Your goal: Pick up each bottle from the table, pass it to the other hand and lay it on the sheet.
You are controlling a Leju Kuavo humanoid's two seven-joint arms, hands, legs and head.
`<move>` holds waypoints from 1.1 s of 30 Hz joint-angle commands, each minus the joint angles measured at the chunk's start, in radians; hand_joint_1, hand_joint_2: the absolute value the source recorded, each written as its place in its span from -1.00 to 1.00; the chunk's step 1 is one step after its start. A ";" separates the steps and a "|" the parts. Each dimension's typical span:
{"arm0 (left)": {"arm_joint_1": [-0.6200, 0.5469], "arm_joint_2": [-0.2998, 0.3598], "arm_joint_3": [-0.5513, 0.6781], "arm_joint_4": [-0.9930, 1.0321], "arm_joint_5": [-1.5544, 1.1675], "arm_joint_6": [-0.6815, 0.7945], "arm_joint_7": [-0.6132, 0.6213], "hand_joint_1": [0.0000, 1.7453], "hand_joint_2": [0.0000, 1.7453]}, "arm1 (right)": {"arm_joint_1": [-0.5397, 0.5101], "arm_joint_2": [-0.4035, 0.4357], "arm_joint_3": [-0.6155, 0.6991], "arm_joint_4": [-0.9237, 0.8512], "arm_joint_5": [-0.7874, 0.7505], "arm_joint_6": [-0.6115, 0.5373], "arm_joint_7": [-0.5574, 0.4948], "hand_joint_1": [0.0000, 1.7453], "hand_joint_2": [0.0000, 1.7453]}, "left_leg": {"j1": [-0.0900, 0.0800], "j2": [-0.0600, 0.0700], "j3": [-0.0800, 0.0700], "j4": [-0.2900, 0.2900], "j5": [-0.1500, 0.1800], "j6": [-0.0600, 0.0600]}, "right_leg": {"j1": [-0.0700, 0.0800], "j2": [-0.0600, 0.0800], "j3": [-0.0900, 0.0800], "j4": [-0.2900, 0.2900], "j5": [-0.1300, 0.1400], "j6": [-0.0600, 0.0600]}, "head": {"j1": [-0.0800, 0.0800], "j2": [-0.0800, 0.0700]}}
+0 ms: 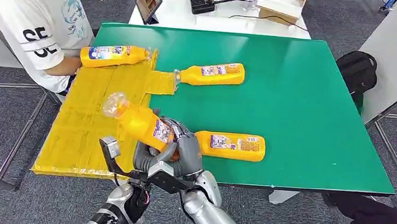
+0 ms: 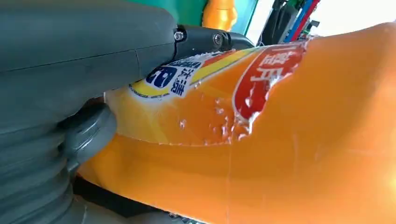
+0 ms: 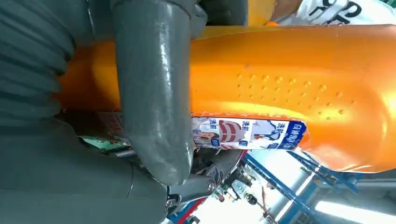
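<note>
I hold an orange bottle [image 1: 141, 122] tilted in the air over the near edge of the yellow sheet [image 1: 85, 130], its clear cap end up and to the left. Both hands grip its lower part: my left hand [image 1: 149, 159] from below, my right hand [image 1: 187, 147] from the right side. In the left wrist view my left hand [image 2: 70, 88] lies against the bottle [image 2: 280, 140]. In the right wrist view my right hand's thumb [image 3: 154, 93] wraps across the bottle [image 3: 289, 79]. A second bottle [image 1: 112, 55] lies on the sheet, a third [image 1: 211, 74] on the green table [image 1: 304, 99], and a fourth [image 1: 230, 145] lies near my right hand.
A person in a white shirt [image 1: 43, 19] sits at the table's far left corner, an arm beside the bottle on the sheet. Behind the green table stands a white table with a tablet [image 1: 149, 1], a black device and a cardboard box. A black backpack [image 1: 357, 68] lies on the floor at the right.
</note>
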 commanded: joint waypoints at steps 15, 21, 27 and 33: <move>-0.067 -0.017 -0.054 0.012 0.022 -0.051 0.014 1.00 1.00 | -0.006 0.001 0.159 0.124 -0.014 0.044 0.006 1.00 1.00 | 0.001 -0.002 0.006 0.000 -0.003 0.001 | 0.002 -0.003 0.007 0.000 -0.003 -0.004 | 0.000 0.000; -0.064 -0.017 -0.043 0.001 -0.003 -0.039 0.014 1.00 1.00 | -0.010 0.001 0.160 0.116 -0.023 0.043 0.007 -1.00 -1.00 | 0.001 -0.002 0.004 0.000 -0.002 0.001 | 0.001 -0.003 0.005 0.000 -0.003 -0.003 | 0.000 0.000; -0.061 -0.017 0.012 -0.022 -0.067 -0.010 0.014 1.00 1.00 | 0.045 -0.008 0.021 -0.091 -0.021 0.274 -0.038 -1.00 -1.00 | 0.001 -0.002 0.002 0.001 -0.002 0.001 | 0.001 -0.003 0.003 0.001 -0.002 -0.003 | 0.000 0.000; -0.060 -0.017 0.009 -0.023 -0.066 -0.009 0.014 1.00 1.00 | 0.053 -0.003 0.007 -0.092 -0.004 0.285 -0.039 -1.00 -1.00 | 0.001 -0.003 0.004 0.001 -0.002 0.001 | 0.002 -0.004 0.005 0.000 -0.003 -0.003 | 0.000 0.000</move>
